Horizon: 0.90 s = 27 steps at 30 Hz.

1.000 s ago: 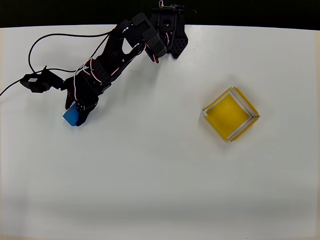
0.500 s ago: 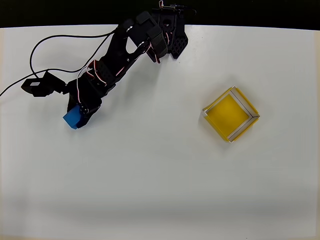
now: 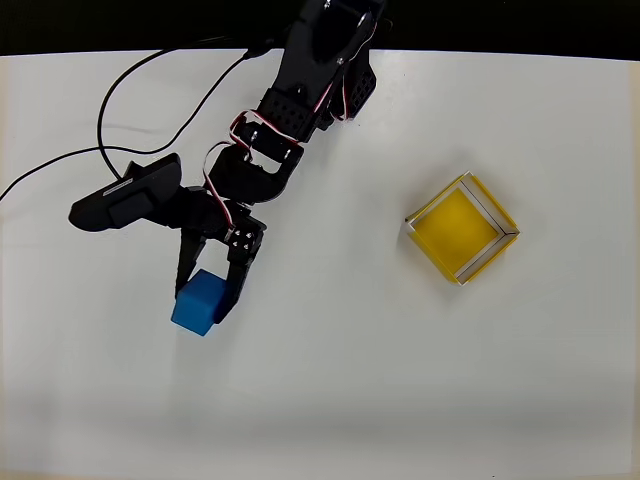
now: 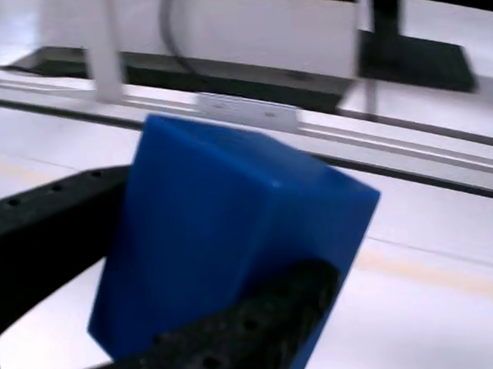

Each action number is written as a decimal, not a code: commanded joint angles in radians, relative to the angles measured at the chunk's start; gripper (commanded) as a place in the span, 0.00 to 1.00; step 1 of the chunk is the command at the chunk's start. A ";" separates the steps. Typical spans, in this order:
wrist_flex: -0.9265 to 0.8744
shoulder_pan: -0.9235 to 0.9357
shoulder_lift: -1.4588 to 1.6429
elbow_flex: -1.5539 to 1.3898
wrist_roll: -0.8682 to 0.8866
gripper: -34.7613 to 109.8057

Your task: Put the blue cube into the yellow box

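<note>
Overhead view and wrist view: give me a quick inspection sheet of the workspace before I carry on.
Surface: white table, bare around the job's things.
Job's things: blue cube held at left in the overhead view; yellow box at right, nothing inside, well apart from the cube.
Clutter: nothing seen.
Grippers: end effector closed on the cube, a finger on either side in the wrist view.
Cables: black cable looping over the table's upper left.
Surroundings: dark strip beyond the table's far edge.

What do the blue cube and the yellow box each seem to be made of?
The blue cube: probably matt plastic or foam, going by its even colour, plain faces and soft edges.
The yellow box: looks like thin card or plastic sheet, with slim whitish wall rims and a flat yellow floor; I cannot tell which.
</note>
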<state>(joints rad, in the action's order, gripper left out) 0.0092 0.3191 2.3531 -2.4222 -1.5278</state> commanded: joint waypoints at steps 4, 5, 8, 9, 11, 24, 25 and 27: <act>-0.380 -0.244 0.215 0.187 -0.052 0.34; -0.449 -0.279 0.229 0.201 -0.058 0.34; -0.649 -0.388 0.259 0.253 -0.032 0.34; -0.715 -0.426 0.267 0.273 -0.017 0.34; -0.834 -0.499 0.278 0.313 0.012 0.34; -1.238 -0.838 0.037 0.568 0.252 0.34; -1.249 -0.857 0.005 0.589 0.272 0.34; -1.261 -0.891 -0.055 0.624 0.304 0.34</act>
<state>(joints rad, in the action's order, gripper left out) -1.2333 -0.5077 2.3332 -1.9620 -1.2671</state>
